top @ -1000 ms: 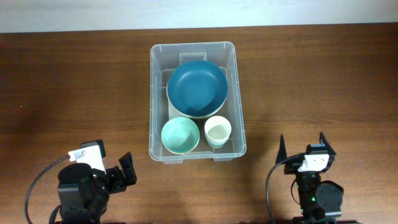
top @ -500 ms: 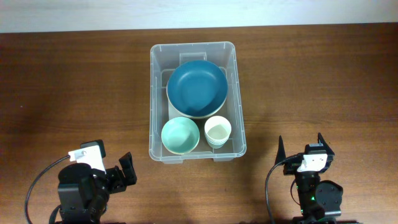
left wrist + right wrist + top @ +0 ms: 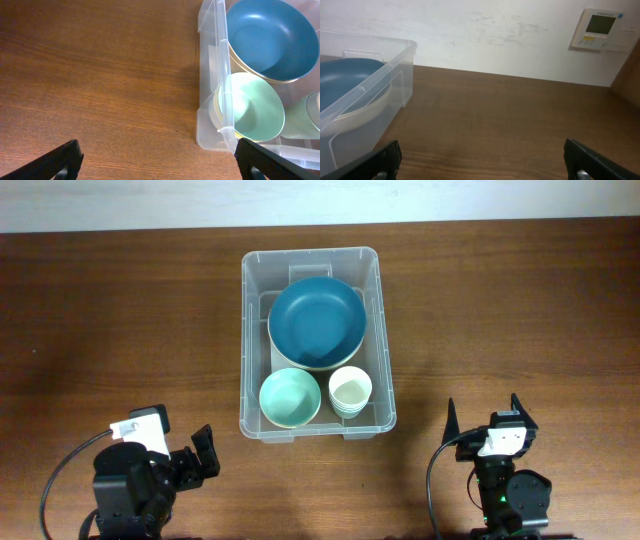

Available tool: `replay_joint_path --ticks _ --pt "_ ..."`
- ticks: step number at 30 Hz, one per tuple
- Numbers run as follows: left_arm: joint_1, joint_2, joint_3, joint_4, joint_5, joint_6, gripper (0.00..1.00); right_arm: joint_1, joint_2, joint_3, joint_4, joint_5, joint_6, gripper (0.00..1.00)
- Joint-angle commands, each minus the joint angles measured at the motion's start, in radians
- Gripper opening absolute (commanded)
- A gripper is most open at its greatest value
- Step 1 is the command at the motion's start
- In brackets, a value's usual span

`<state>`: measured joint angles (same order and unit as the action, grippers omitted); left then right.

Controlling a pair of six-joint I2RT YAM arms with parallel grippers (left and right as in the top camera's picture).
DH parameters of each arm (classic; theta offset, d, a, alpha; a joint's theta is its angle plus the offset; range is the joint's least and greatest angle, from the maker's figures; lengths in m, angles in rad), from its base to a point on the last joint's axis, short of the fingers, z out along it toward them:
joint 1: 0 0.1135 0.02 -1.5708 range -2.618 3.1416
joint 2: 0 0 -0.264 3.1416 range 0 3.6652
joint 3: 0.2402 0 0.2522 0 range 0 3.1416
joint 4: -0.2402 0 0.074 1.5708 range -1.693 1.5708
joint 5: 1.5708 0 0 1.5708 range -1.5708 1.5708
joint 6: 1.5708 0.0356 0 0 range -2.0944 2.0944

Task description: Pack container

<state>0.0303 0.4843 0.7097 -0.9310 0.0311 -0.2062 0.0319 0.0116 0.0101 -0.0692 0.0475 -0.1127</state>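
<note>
I am holding my left claw [image 3: 157, 157] and right claw [image 3: 486, 415] apart and empty, well above the worktop [image 3: 520, 300]. The container [image 3: 245, 340] is sitting mid-worktop, carrying a blue bowl [image 3: 316, 320], a mint bowl [image 3: 290, 397] and a cup [image 3: 350, 390]. Packing is looking finished to me, so the next move is calling only for keeping clear.

Blue bowl [image 3: 316, 322], mint bowl [image 3: 289, 397] and cup [image 3: 350, 390] (upright) sit close together.

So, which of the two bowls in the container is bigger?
The dark blue bowl, at the far end; the mint green bowl beside the cup is clearly smaller.
</note>
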Motion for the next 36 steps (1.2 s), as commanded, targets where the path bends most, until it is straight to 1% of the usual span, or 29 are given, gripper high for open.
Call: replay_joint_path --ticks 1,31,34,36 --pt "0.003 -0.004 -0.003 0.002 0.014 -0.010 1.00 -0.007 -0.008 -0.005 -0.010 -0.010 -0.003 0.99" --pt "0.003 -0.004 -0.003 0.002 0.014 -0.010 1.00 -0.007 -0.008 -0.005 -0.010 -0.010 -0.003 0.99" --pt "0.003 -0.005 -0.003 -0.012 -0.055 0.002 1.00 -0.007 -0.008 -0.005 -0.010 -0.010 -0.003 0.99" --pt "0.003 -0.013 -0.003 -0.034 -0.077 0.002 1.00 -0.007 -0.008 -0.005 -0.010 -0.010 -0.003 0.99"
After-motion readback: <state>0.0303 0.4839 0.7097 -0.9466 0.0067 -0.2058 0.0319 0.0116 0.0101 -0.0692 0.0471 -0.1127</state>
